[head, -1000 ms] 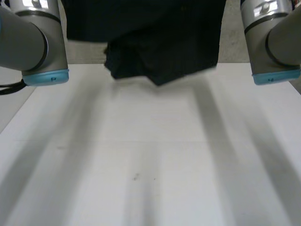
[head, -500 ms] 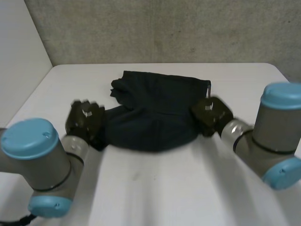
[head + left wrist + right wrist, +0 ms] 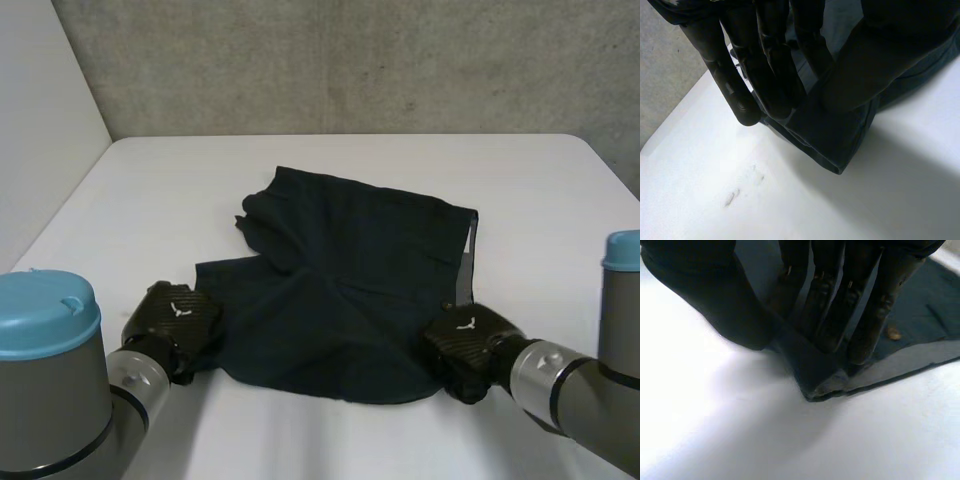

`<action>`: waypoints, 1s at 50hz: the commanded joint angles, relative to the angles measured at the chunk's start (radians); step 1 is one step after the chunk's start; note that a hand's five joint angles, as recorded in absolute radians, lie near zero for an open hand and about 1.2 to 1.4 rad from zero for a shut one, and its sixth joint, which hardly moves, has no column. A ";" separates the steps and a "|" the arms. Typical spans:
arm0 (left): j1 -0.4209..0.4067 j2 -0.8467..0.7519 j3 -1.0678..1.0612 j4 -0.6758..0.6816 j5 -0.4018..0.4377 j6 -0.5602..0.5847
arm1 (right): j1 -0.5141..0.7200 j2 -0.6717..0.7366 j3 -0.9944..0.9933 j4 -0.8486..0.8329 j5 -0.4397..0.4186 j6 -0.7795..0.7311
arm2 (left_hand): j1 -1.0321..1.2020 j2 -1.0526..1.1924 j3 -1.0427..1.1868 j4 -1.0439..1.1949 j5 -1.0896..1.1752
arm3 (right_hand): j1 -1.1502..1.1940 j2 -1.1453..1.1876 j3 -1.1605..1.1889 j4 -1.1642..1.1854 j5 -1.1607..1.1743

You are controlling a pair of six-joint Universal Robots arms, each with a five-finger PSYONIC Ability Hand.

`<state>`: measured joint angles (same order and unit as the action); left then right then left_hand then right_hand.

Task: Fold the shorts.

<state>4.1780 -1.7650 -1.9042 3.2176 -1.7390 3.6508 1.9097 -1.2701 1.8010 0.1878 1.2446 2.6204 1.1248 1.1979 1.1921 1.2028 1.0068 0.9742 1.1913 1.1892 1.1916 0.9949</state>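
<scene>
Dark navy shorts point(image 3: 350, 280) lie spread on the white table point(image 3: 330, 440), with one part bunched at their far left. My left hand point(image 3: 175, 320) is at the near left corner of the cloth. In the left wrist view its fingers point(image 3: 765, 65) and thumb pinch that corner of the shorts point(image 3: 835, 145). My right hand point(image 3: 470, 345) is at the near right corner, by the waistband. Seen from the right wrist, the fingers point(image 3: 840, 295) and thumb pinch the corner of the shorts point(image 3: 925, 305) against the table.
A grey concrete wall point(image 3: 350, 60) rises behind the table's far edge. A white panel point(image 3: 40, 130) stands at the left side. Bare tabletop lies all around the shorts.
The shorts hung high in front of the head camera a second ago. Both arms have come down and drawn toward the near edge, laying the cloth out flat.
</scene>
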 commanded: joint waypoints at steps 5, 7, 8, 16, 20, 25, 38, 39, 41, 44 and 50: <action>0.007 -0.011 0.014 0.149 0.006 -0.012 | -0.040 -0.149 0.132 -0.258 -0.011 0.118 | 0.271 0.198 0.204 0.193 0.215 | -0.293 -0.510 -0.508 -0.510 -0.488; 0.010 -0.019 0.022 0.163 0.006 -0.011 | -0.034 -0.155 0.136 -0.254 -0.011 0.128 | 0.271 0.198 0.204 0.193 0.215 | -0.320 -0.537 -0.535 -0.537 -0.515; 0.011 -0.024 0.027 0.165 0.006 -0.011 | -0.031 -0.156 0.141 -0.252 -0.014 0.132 | 0.271 0.198 0.204 0.193 0.215 | -0.323 -0.540 -0.538 -0.540 -0.518; 0.014 -0.070 0.071 0.165 0.007 -0.012 | -0.040 -0.143 0.176 -0.251 -0.019 0.121 | 0.271 0.198 0.204 0.193 0.215 | -0.437 -0.654 -0.652 -0.654 -0.632; 0.014 -0.096 0.088 0.166 0.006 -0.012 | -0.040 -0.130 0.190 -0.254 -0.020 0.121 | 0.271 0.198 0.204 0.193 0.215 | -0.431 -0.648 -0.646 -0.649 -0.626; 0.014 -0.128 0.116 0.165 0.003 -0.014 | -0.037 -0.106 0.202 -0.260 -0.011 0.119 | 0.271 0.198 0.204 0.193 0.215 | -0.402 -0.619 -0.617 -0.619 -0.597; 0.016 -0.143 0.159 0.163 -0.001 -0.014 | -0.032 -0.051 0.213 -0.320 -0.008 0.116 | 0.271 0.198 0.204 0.193 0.215 | -0.235 -0.452 -0.450 -0.452 -0.430; 0.016 -0.143 0.159 0.162 -0.001 -0.014 | -0.034 -0.043 0.213 -0.333 -0.008 0.116 | 0.271 0.198 0.204 0.193 0.215 | -0.162 -0.379 -0.377 -0.379 -0.357; 0.016 -0.143 0.155 0.159 -0.001 -0.014 | -0.037 -0.023 0.212 -0.364 -0.007 0.115 | 0.271 0.198 0.204 0.193 0.215 | 0.049 -0.168 -0.166 -0.168 -0.146; 0.014 -0.142 0.154 0.156 -0.001 -0.014 | -0.037 0.000 0.195 -0.379 -0.005 0.099 | 0.271 0.198 0.204 0.193 0.215 | 0.420 0.203 0.205 0.203 0.225; 0.008 -0.094 0.142 0.117 0.002 -0.008 | -0.043 -0.017 0.124 -0.367 0.022 0.049 | 0.271 0.198 0.204 0.193 0.215 | 0.422 0.205 0.207 0.205 0.227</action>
<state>4.1920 -1.9002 -1.7511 3.3709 -1.7389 3.6373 1.8711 -1.2747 1.9916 -0.1852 1.2438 2.7133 1.1250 1.1979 1.1922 1.2028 1.0067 0.9696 1.1762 1.1810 1.1890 0.9767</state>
